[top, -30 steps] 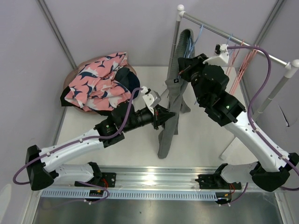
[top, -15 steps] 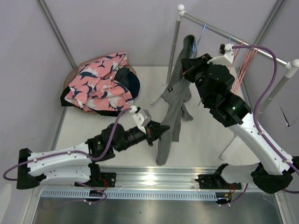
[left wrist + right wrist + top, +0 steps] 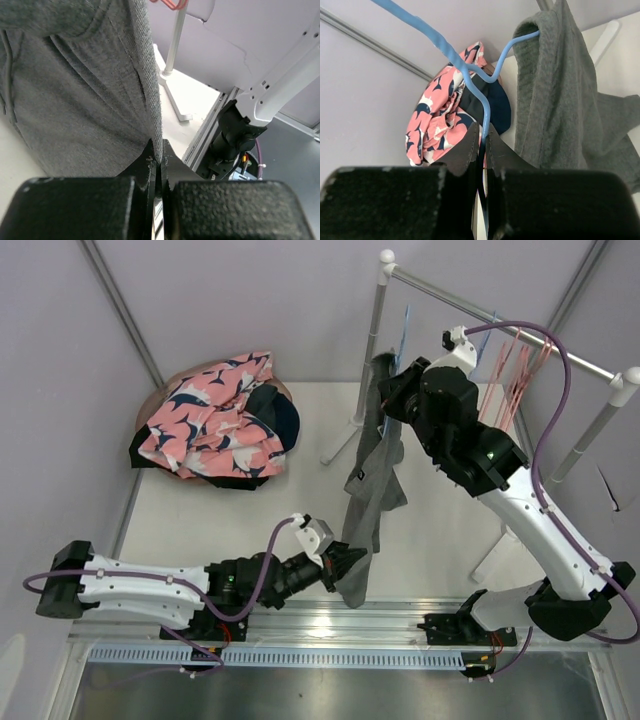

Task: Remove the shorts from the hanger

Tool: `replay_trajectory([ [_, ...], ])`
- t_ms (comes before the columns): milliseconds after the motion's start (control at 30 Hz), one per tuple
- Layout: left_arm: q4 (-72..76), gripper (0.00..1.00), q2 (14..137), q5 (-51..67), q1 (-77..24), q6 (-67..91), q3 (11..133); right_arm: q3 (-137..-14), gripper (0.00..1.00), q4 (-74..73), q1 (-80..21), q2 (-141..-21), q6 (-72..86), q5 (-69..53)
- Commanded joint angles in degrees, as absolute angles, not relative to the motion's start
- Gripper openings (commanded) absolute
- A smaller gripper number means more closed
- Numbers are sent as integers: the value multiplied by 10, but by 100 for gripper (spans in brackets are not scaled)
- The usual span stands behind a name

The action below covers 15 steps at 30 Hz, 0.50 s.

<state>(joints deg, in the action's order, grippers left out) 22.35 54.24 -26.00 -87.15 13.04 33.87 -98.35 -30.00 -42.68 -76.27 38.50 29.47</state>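
Grey shorts (image 3: 372,480) hang stretched from a blue hanger (image 3: 402,328) near the rail down to the table's front. My left gripper (image 3: 345,565) is shut on their lower hem; the cloth edge runs between its jaws in the left wrist view (image 3: 157,150). My right gripper (image 3: 393,390) is shut on the blue hanger's wire (image 3: 482,117), with the grey shorts (image 3: 555,95) draped over the hanger's end. The pink printed shorts (image 3: 205,415), with navy (image 3: 280,415) and black cloth beside them, lie piled at the back left.
A white clothes rail (image 3: 500,315) on two posts stands at the back right, with red hangers (image 3: 520,365) on it. Its foot (image 3: 175,100) rests on the table. A metal rail (image 3: 330,625) runs along the front edge.
My left gripper has pulled the shorts' hem down toward the front edge. My right gripper has lowered and turned the hanger a little.
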Motion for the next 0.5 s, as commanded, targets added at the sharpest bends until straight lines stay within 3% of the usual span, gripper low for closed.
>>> replay_trajectory([
  [0,134,0,583,-229,-935,144,345,-1068,0,-148,-388,-766,356,378],
  [467,-19,0,755,-432,-1048,93,546,-1063,0,-147,-380,-786,353,390],
])
